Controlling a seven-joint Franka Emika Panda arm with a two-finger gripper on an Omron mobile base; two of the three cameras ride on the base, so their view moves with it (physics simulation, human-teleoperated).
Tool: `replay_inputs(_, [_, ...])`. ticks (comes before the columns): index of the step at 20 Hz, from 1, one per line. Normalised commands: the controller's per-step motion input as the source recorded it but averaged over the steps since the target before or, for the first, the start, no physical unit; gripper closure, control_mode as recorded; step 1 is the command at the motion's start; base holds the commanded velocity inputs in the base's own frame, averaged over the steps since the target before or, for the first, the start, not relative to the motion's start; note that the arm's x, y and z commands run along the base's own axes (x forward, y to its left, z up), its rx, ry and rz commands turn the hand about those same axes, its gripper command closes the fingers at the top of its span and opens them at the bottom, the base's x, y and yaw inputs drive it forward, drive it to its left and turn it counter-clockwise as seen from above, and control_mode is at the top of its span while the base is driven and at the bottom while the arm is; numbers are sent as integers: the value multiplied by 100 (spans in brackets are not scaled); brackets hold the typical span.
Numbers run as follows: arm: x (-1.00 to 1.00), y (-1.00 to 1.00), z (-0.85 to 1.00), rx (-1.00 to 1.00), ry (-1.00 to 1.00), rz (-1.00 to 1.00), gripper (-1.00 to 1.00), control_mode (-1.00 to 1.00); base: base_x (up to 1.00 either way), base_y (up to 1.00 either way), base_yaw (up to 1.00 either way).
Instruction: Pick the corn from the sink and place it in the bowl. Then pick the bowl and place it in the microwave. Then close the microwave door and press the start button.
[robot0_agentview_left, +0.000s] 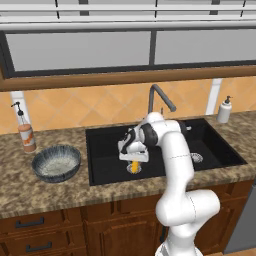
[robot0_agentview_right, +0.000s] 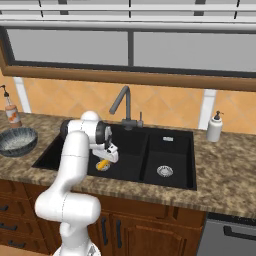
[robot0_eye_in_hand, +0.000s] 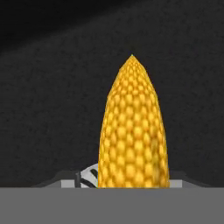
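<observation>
The corn (robot0_agentview_left: 135, 165) is a small yellow cob on the floor of the left basin of the black sink (robot0_agentview_left: 210, 145), over the round drain. My gripper (robot0_agentview_left: 134, 161) reaches straight down onto it, fingers at the cob. From the right base the corn (robot0_agentview_right: 102, 164) peeks out under the gripper (robot0_agentview_right: 103, 160). In the hand view the corn (robot0_eye_in_hand: 132, 131) stands large and central, with the fingertips showing on either side. The ribbed blue-grey bowl (robot0_agentview_left: 56, 162) sits empty on the counter left of the sink. The microwave and its door are out of view.
A dark gooseneck faucet (robot0_agentview_left: 159, 95) rises behind the sink, close above my wrist. An orange-labelled bottle (robot0_agentview_left: 26, 132) stands behind the bowl, and a white soap dispenser (robot0_agentview_left: 224, 110) is at the back right. The right basin (robot0_agentview_right: 165, 145) holds a metal drain.
</observation>
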Motion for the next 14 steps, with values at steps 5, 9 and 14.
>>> replay_inputs(5, [-18,0,3,0,1,-8,100,-100,0,0,0])
replay_inputs(9, [-48,0,92,0,-1,-12,100,-100,0,0,0])
replay_inputs(14, [-58,9,100,3,-10,0,100,-100,0,0,0])
